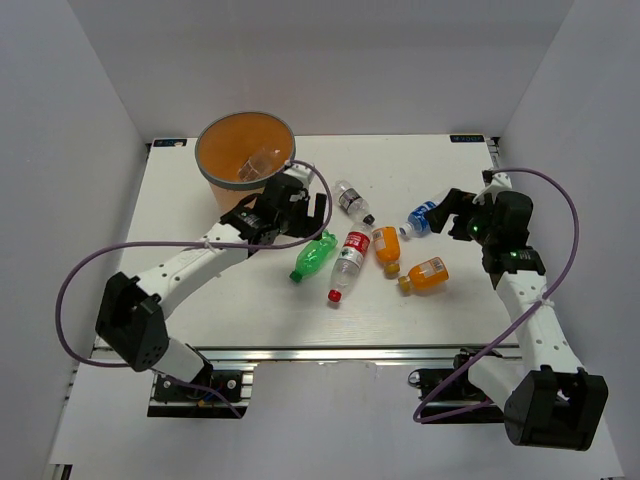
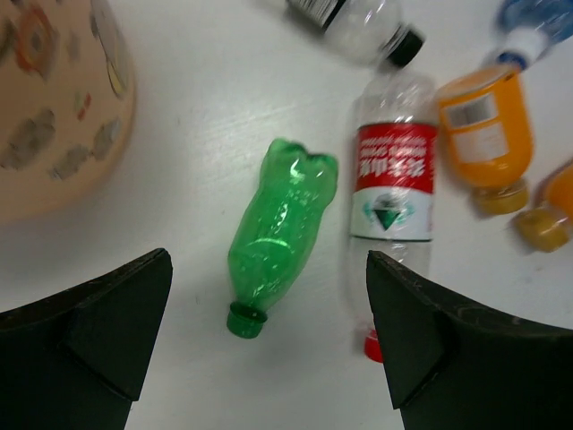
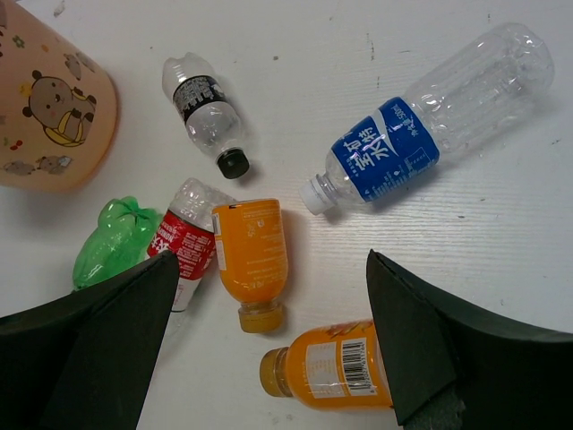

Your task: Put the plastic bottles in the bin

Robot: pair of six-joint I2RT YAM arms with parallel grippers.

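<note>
The left gripper (image 2: 269,260) is hanging with its jaws spread wide and gripping nothing; in the left wrist view the green bottle (image 2: 277,233) is lying between its fingers on the white table (image 1: 450,320), cap toward the bottom of the frame. Just right of it, the red-capped clear bottle (image 2: 392,202) is lying alongside. The right gripper (image 3: 273,260) is also gaping fully and holding nothing, with the blue-labelled bottle (image 3: 421,134) lying at the upper right of its view. The upper orange bottle (image 3: 251,255) is lying at centre and the lower orange bottle (image 3: 336,367) at the bottom. The black-capped clear bottle (image 3: 204,112) is lying at the upper left. In the top view, the bin (image 1: 245,114) is standing at the table's upper left, with a clear bottle (image 1: 258,163) lying inside it.
</note>
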